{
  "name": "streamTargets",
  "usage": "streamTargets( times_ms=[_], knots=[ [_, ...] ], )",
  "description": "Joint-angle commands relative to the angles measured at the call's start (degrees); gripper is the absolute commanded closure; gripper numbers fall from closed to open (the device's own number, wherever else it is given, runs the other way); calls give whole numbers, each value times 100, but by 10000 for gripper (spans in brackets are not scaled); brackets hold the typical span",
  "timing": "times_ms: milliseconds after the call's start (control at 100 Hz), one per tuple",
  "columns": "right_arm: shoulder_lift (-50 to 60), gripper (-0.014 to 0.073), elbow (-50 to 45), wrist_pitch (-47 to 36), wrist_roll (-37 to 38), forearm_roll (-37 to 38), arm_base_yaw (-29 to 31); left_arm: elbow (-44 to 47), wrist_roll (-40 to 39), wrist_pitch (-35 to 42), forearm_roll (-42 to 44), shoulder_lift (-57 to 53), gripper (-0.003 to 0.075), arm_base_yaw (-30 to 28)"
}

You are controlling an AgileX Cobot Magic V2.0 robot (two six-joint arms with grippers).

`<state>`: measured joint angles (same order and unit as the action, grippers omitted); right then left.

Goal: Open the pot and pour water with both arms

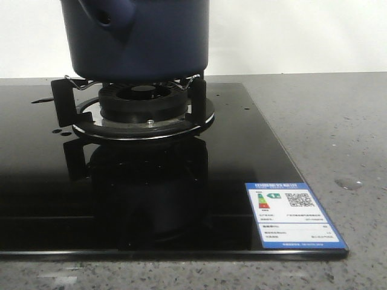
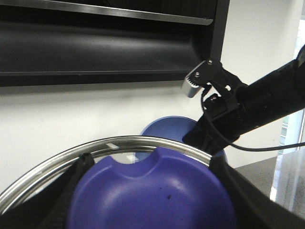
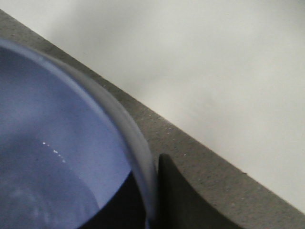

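The dark navy pot (image 1: 142, 42) is over the burner, its stubby handle (image 1: 109, 18) toward the front left. I cannot tell whether it touches the trivet. Neither gripper shows in the front view. My left gripper (image 2: 152, 200) is shut on the blue knob (image 2: 157, 191) of the glass lid (image 2: 119, 145), held clear of the pot (image 2: 167, 130). My right gripper (image 3: 151, 200) is shut on a blue bowl's rim (image 3: 138, 148), one finger inside and one outside. It also shows in the left wrist view (image 2: 206, 136). Small glints of water (image 3: 52, 150) show inside the bowl.
The gas burner with its trivet (image 1: 145, 109) sits on the black glass cooktop (image 1: 48, 181), which has a label (image 1: 293, 214) at its front right corner. Water drops lie on the cooktop (image 1: 42, 99) and the grey counter (image 1: 349, 183). A dark range hood (image 2: 95, 43) hangs above.
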<state>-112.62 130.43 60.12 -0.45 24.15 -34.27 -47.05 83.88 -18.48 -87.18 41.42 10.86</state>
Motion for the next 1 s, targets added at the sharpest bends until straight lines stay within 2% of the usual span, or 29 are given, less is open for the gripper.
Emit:
streamTargets(
  times_ms=[0,670,990],
  knots=[
    [349,633,223,-507,45,950,-140,-195,-21,38,-212,-26,531,91],
    [349,634,223,-1471,45,4030,-890,-195,-21,170,38,-26,531,369],
    [349,634,223,-1815,45,5018,-1045,-195,-21,346,63,-26,531,518]
  ],
)
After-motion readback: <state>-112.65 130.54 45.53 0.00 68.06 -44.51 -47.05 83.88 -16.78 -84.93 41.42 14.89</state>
